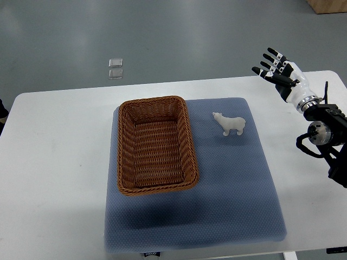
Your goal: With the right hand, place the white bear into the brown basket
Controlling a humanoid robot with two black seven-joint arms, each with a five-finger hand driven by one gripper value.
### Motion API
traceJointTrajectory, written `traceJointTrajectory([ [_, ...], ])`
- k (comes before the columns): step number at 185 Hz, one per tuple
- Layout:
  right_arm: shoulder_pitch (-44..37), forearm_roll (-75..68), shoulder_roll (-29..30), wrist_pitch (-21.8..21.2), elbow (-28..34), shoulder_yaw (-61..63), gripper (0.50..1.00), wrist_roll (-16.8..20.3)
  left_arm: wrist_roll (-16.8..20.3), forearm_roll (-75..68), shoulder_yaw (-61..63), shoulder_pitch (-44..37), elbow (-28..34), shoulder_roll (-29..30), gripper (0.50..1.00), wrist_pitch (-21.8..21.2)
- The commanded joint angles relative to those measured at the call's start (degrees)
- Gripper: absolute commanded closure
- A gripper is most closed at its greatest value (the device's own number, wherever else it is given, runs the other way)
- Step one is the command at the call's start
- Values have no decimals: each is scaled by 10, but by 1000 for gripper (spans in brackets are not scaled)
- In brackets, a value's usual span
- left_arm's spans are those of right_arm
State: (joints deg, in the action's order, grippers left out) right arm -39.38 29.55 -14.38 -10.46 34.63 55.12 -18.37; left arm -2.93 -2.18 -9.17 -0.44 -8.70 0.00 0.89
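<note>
right robot hand (277, 73) fingers spread, holding nothing. white bear (230, 124) stands well to its left, nearer the robot. lower over its back before closing, then carry further left to brown basket (156, 144).

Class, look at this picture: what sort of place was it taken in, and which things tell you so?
Probably a robotics lab or test room: a plain white table on a bare grey floor, a robot's right hand open above it, and staged props, a white bear and brown basket.

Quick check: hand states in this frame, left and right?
Left: not in view.
Right hand: open, fingers spread, holding nothing, raised to the right of the bear, which stands on the mat beside the basket.
</note>
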Motion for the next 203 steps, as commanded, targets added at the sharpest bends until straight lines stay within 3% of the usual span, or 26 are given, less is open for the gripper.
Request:
traceJointTrajectory([
  [1, -1, 1, 0, 0, 0, 0, 576, 0, 0, 0, 0, 0, 0, 0, 500, 0],
  [74, -3, 43, -10, -19, 3, -6, 576, 1, 0, 0, 0, 0, 0, 0, 500, 0],
  [111, -4, 143, -18, -37, 9, -13, 576, -10, 0, 0, 0, 0, 0, 0, 500, 0],
  [145, -6, 254, -42, -64, 52, -26, 579, -13, -1, 0, 0, 0, 0, 0, 500, 0],
  [203, -36, 408, -93, -73, 99, -152, 579, -51, 0, 0, -1, 0, 0, 0, 500, 0],
])
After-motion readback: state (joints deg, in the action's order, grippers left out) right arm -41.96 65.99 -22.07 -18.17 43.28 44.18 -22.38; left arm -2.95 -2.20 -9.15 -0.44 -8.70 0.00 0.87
